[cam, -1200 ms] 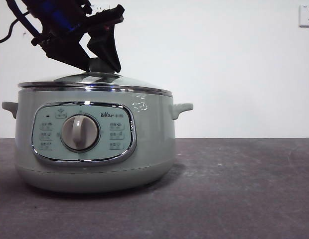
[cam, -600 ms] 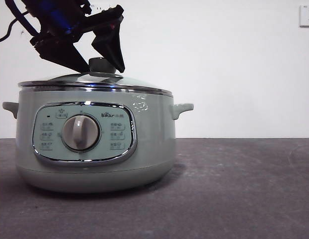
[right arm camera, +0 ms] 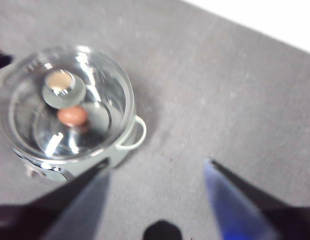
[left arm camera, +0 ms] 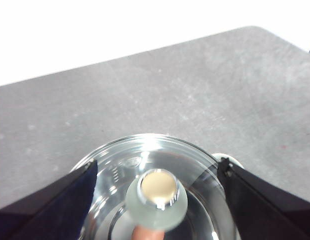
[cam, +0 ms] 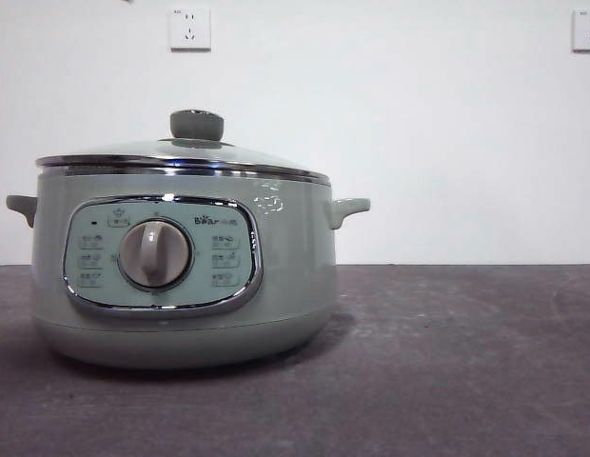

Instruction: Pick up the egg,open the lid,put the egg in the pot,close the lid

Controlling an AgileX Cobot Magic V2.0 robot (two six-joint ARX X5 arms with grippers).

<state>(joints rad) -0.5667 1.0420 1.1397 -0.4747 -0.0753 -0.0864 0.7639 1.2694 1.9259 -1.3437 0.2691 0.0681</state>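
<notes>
We see the grey worktop (cam: 447,362) carrying the pot (cam: 181,276), which stands to one side of it. The lid (cam: 181,157) sits closed on the pot's rim. Above its knob our left claw (left arm camera: 157,170) hangs with jaws spread wide, gripping nothing. Our right claw (right arm camera: 157,167) is open too, well off to the side. The egg (right arm camera: 72,116), somewhat blurred, seems to lie inside the pot under the glass.

Two wall sockets (cam: 189,29), grey table (cam: 447,362)
</notes>
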